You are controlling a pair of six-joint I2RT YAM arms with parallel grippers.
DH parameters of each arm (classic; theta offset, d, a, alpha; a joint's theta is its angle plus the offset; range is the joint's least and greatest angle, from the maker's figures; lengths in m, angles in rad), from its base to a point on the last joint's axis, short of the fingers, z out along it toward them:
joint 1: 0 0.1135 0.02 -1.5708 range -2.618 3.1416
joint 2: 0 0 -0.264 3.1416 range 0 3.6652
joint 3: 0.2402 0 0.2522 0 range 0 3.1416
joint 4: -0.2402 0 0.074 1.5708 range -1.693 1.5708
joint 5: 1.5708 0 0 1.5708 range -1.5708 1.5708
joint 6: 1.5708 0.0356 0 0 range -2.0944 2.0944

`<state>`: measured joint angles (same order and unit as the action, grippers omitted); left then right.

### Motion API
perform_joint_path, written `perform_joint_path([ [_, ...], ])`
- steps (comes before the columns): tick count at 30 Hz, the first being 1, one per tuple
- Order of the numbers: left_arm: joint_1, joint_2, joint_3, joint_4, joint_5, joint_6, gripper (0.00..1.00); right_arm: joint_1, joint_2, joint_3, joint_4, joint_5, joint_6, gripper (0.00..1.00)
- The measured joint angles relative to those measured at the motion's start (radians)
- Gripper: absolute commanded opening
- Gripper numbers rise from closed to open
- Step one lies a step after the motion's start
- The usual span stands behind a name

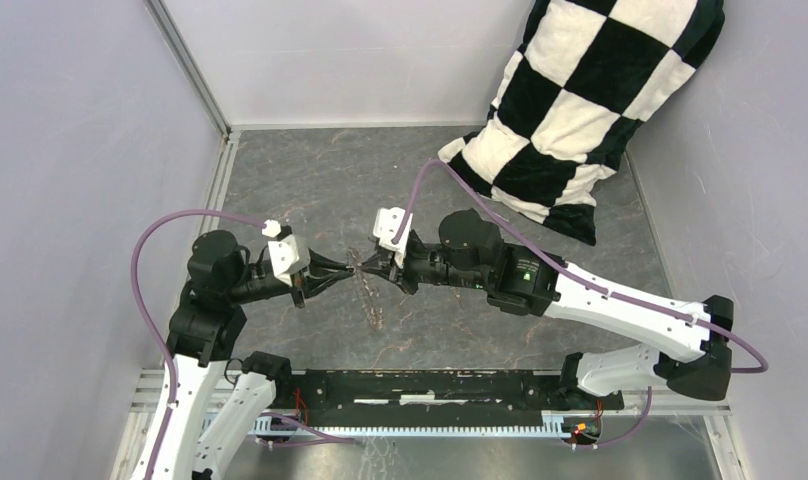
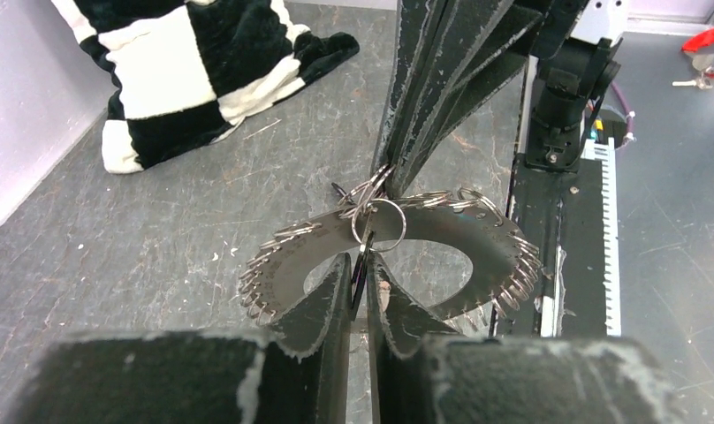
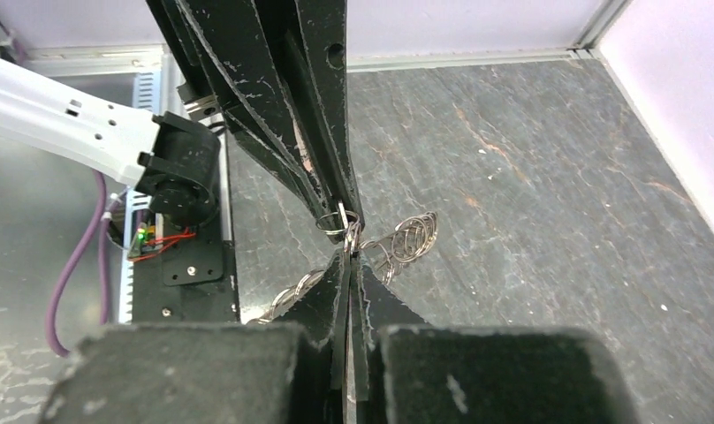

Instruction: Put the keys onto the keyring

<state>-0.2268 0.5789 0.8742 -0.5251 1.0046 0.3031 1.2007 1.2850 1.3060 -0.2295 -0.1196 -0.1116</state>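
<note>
The keyring [image 1: 372,305] hangs off the table between my two grippers, edge-on in the top view. In the left wrist view it is a flat toothed wreath [image 2: 459,230] with a hollow centre. My left gripper [image 1: 348,265] is shut on a thin black-headed key [image 2: 361,269] with a small split ring at its top, right in front of the keyring's upper rim. My right gripper [image 1: 372,265] faces it tip to tip and is shut on the keyring's rim [image 3: 413,234]. Its fingertips [image 2: 382,177] come in from above in the left wrist view. I cannot pick out a second key.
A black-and-white chequered cushion [image 1: 590,100] lies at the back right against the wall. The black mounting rail [image 1: 430,385] runs along the near edge under the grippers. Pale walls close in the left, back and right sides.
</note>
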Motion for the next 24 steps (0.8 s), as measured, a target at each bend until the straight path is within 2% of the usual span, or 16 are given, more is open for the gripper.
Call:
perform_joint_path([
  [5,0.000,-0.006,0.000,-0.021,0.014,0.043,0.17,-0.027,-0.034,-0.084,0.101,-0.085,0.047,0.00],
  [9,0.000,-0.010,0.003,-0.040,0.026,0.076,0.11,-0.050,-0.052,-0.143,0.188,-0.153,0.083,0.00],
  [14,0.000,-0.032,0.031,-0.078,0.006,0.156,0.07,-0.061,-0.055,-0.153,0.226,-0.192,0.101,0.00],
  [20,0.000,-0.089,0.056,-0.079,-0.035,0.277,0.06,-0.064,-0.061,-0.159,0.246,-0.226,0.114,0.00],
  [24,0.000,-0.092,0.056,-0.074,-0.033,0.306,0.06,-0.064,-0.061,-0.158,0.259,-0.251,0.122,0.00],
])
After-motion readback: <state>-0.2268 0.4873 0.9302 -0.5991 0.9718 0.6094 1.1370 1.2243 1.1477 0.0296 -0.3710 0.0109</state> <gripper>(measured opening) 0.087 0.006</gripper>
